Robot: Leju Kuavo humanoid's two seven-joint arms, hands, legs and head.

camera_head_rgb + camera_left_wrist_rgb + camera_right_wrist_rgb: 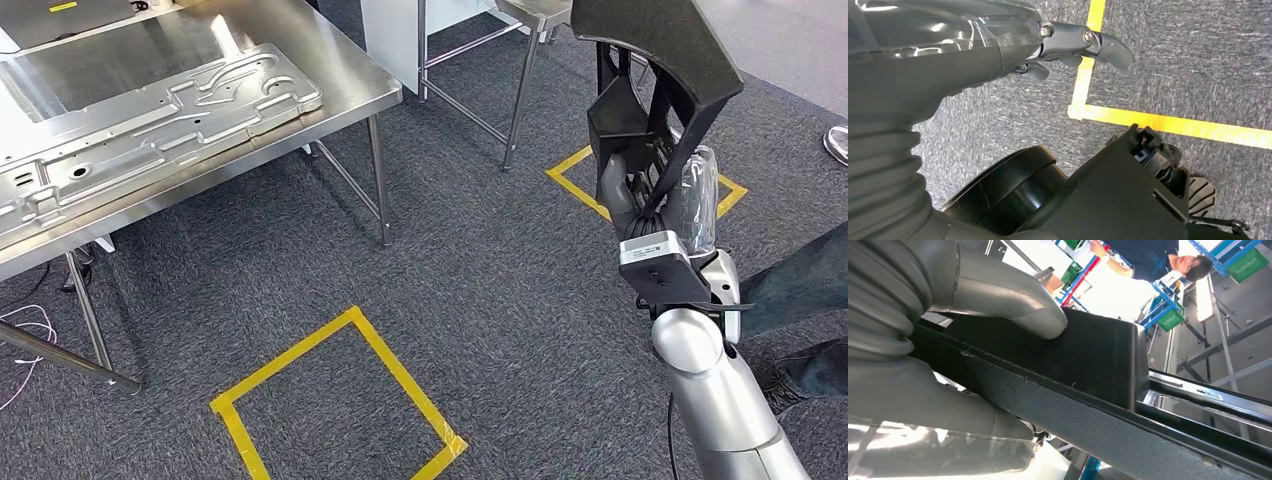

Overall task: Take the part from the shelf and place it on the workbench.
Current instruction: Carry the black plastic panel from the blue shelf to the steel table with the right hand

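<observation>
The right hand [640, 190] grips a black plastic part [650, 50], holding it up above the grey carpet [480, 260], well apart from the steel workbench [340, 95]. At the right wrist, its thumb [1013, 305] presses on the part's flat face, with the part's edge running between thumb and fingers. The left hand [998, 45] hangs over the carpet, fingers [1098, 42] extended, holding nothing
</observation>
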